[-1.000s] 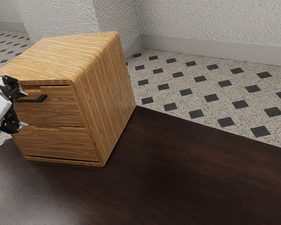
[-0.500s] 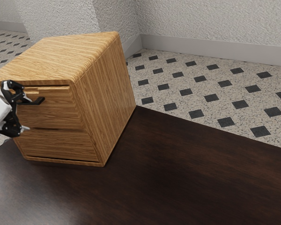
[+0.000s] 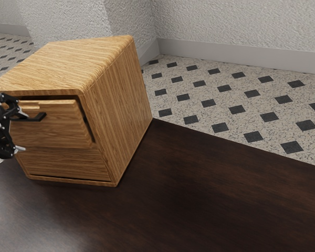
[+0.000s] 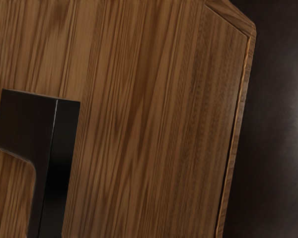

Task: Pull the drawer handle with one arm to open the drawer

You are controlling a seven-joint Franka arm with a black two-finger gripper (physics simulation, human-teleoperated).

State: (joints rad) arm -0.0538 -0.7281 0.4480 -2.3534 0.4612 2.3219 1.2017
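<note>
Claw (image 3: 4,125), black w/ a white body, sits at the exterior view's left edge, partly cut off, right at the front of the top drawer. Whether it's open or clamped can't be told from this angle. It sits around the near end of the drawer handle (image 3: 30,116), a slim black bar running horizontally across the drawer face; actual contact isn't clear.

From the wrist cam, the handle (image 4: 39,168) is close up: a dark flat bar w/ a bent foot, mounted on the striped wood of the top drawer (image 4: 139,124).

Top drawer (image 3: 52,126) is pulled out a little from the cabinet (image 3: 115,100). Its face stands proud of the frame, w/ a dark gap along its right edge and a shadow line under the cabinet top. Inside of the drawer isn't visible, so contents can't be told. Bottom drawer (image 3: 63,160) sits flush w/ the frame, shut.

Cabinet is a light oak box w/ rounded top edges, standing on the far left part of a dark brown surface (image 3: 199,199). Beyond, to the right and far side, is a speckled floor w/ black diamond tiles (image 3: 241,89) and white textured walls (image 3: 226,21).
</note>
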